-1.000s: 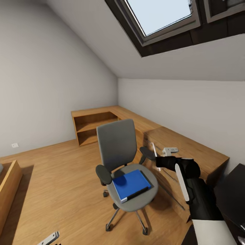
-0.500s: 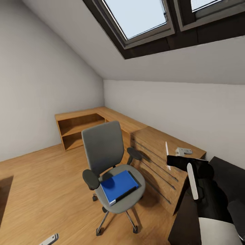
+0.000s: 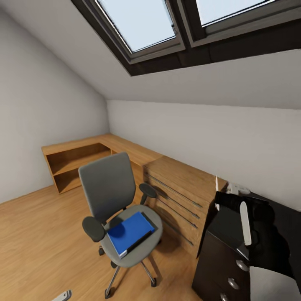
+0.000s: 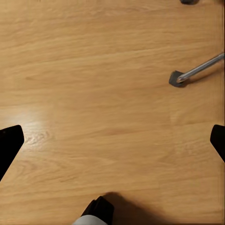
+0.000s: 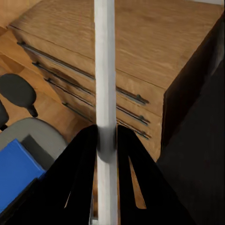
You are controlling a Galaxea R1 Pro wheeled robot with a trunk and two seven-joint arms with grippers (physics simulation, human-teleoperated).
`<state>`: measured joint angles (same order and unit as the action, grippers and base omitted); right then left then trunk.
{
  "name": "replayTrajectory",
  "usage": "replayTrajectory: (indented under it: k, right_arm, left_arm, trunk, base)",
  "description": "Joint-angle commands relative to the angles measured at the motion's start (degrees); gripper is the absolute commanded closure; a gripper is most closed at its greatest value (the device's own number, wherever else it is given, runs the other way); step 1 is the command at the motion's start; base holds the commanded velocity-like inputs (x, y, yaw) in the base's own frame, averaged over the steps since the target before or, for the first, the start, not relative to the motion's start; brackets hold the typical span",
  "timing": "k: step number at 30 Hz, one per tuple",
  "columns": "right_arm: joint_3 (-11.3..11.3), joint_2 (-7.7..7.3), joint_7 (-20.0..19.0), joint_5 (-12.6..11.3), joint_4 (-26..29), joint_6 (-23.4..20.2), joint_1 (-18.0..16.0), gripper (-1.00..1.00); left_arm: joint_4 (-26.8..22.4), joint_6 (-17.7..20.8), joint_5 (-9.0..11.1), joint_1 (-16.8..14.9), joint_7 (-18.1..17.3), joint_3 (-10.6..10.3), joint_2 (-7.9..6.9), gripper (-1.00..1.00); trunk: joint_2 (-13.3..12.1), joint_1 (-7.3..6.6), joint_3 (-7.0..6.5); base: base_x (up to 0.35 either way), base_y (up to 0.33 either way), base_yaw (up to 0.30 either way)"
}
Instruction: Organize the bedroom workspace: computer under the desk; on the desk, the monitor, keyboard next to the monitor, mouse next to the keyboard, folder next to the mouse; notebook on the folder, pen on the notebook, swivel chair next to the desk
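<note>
Attic bedroom with a sloped white ceiling, dark-framed skylights (image 3: 138, 25) and a warm wooden plank floor (image 3: 37, 234). Running along the far wall is a long light-wood desk with drawer fronts (image 3: 179, 184), and a dark cabinet with round knobs (image 3: 221, 251) sits at its near end.

Just beside the desk stands the grey swivel chair with black armrests (image 3: 115, 200), and the flat blue folder (image 3: 129, 232) lies on its seat, a bit askew. The right wrist view shows the folder's corner too.

Right gripper (image 5: 107, 140) has its black fingers pinched tight on a thin white rod-like object (image 5: 105, 70), probably the pen, though I can't say for sure. It's held upright over the desk's near end.

Left gripper (image 4: 112, 140) hangs low over bare floor, fingers spread wide, holding nothing, near a chair leg caster (image 4: 177, 78).

My take: tilt that white thing flat before lowering it, and keep it off the desk edge so it doesn't tip off.
</note>
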<state>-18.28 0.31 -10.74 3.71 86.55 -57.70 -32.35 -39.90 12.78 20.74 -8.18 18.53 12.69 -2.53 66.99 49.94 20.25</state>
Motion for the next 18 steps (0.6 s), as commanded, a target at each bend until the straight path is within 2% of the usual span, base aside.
replayTrajectory:
  k: [1,7,16,18]
  right_arm:
    - [-0.4,0.04,-0.2,0.2,0.0,-0.2,-0.1,1.0]
    - [-1.8,0.05,3.5,0.2,-0.2,-0.1,-0.1,1.0]
    - [-2.0,0.04,4.2,1.3,-2.3,0.0,-0.1,1.0]
    - [-2.0,0.07,4.2,1.4,-3.6,0.1,-0.1,1.0]
  left_arm:
    - [-0.1,0.2,0.5,0.0,0.3,0.0,-0.01,-1.0]
    - [-0.1,0.2,0.5,0.0,0.3,0.0,0.06,-1.0]
    - [-0.1,0.2,0.5,0.0,0.3,0.0,0.06,-1.0]
    - [-0.1,0.2,0.5,0.0,0.3,0.0,0.07,-1.0]
  trunk:
    - [-0.4,-0.22,-0.14]
    - [-2.8,-1.54,-1.34]
    - [-6.4,-3.52,-3.05]
    - [-6.4,-3.52,-3.05]
  base:
    - [0.0,0.0,-0.288]
    - [0.0,0.0,-0.288]
    - [0.0,0.0,-0.288]
    - [0.0,0.0,-0.215]
